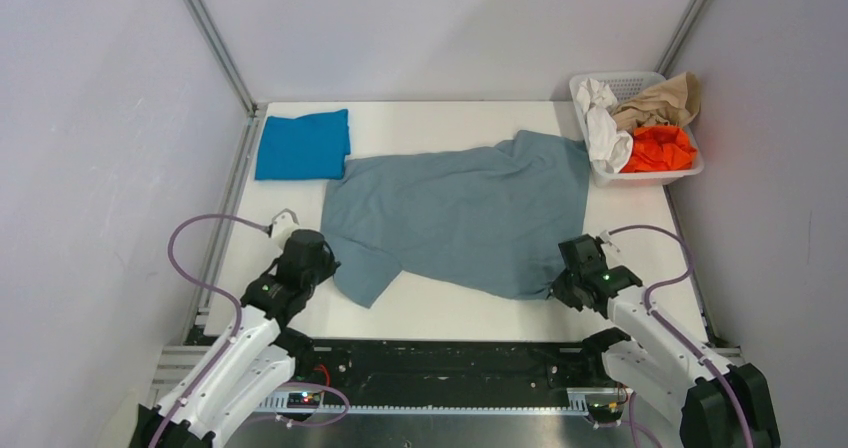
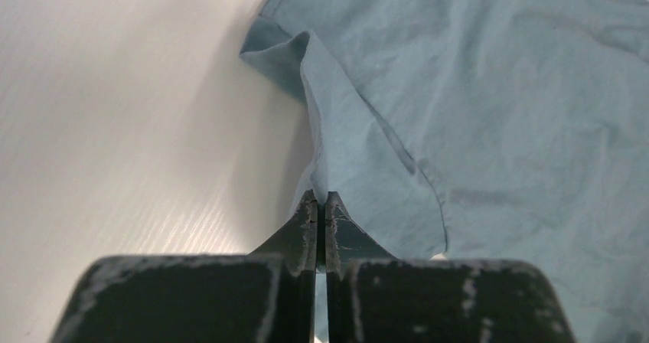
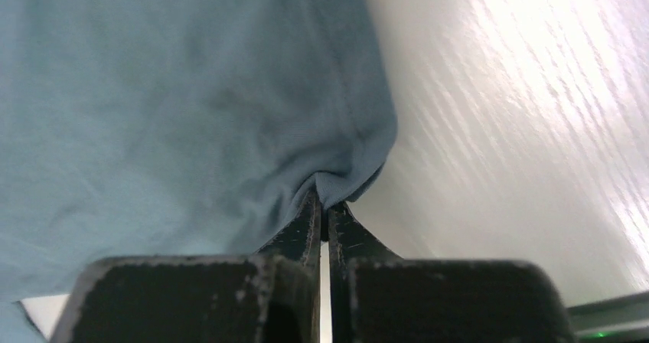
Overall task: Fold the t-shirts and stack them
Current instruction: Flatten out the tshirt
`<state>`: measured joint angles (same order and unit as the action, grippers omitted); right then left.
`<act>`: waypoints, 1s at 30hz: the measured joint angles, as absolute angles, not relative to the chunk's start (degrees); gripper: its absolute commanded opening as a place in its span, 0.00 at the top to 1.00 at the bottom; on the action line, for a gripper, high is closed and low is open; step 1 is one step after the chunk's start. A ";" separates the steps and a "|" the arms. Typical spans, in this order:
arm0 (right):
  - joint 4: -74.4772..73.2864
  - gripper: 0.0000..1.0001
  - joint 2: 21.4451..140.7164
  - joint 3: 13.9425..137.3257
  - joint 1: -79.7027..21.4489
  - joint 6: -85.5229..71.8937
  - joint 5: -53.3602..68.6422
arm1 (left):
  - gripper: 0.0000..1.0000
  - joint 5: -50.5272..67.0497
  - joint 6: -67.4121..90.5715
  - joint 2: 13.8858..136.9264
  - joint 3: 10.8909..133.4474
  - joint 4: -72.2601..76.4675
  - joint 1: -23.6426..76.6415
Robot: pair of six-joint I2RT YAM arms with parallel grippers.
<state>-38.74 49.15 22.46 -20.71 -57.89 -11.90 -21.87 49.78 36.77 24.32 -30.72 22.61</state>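
The large grey-blue t-shirt [image 1: 460, 213] lies spread across the middle of the white table. My left gripper [image 1: 322, 253] is shut on its left edge near the sleeve; in the left wrist view the pinched cloth [image 2: 325, 140] rises in a ridge from my gripper [image 2: 321, 197]. My right gripper [image 1: 560, 280] is shut on the shirt's near right corner; the right wrist view shows the bunched corner [image 3: 344, 182] held at my gripper [image 3: 327, 204]. The brighter blue t-shirt [image 1: 302, 145] lies folded at the far left. No neck label shows.
A white basket [image 1: 684, 172] at the far right corner holds white, tan and orange cloths. Metal frame posts stand at the back corners. The table's near edge meets a black rail by the arm bases.
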 measured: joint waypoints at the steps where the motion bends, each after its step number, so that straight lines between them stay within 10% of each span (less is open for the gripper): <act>1: -37.58 1.00 49.30 22.48 -20.67 -57.08 -11.66 | 1.00 -21.96 49.50 37.04 24.32 -30.06 22.61; 30: -34.92 1.00 32.23 85.38 -18.46 -32.27 -18.04 | 1.00 -26.83 31.44 30.59 85.80 -26.02 22.87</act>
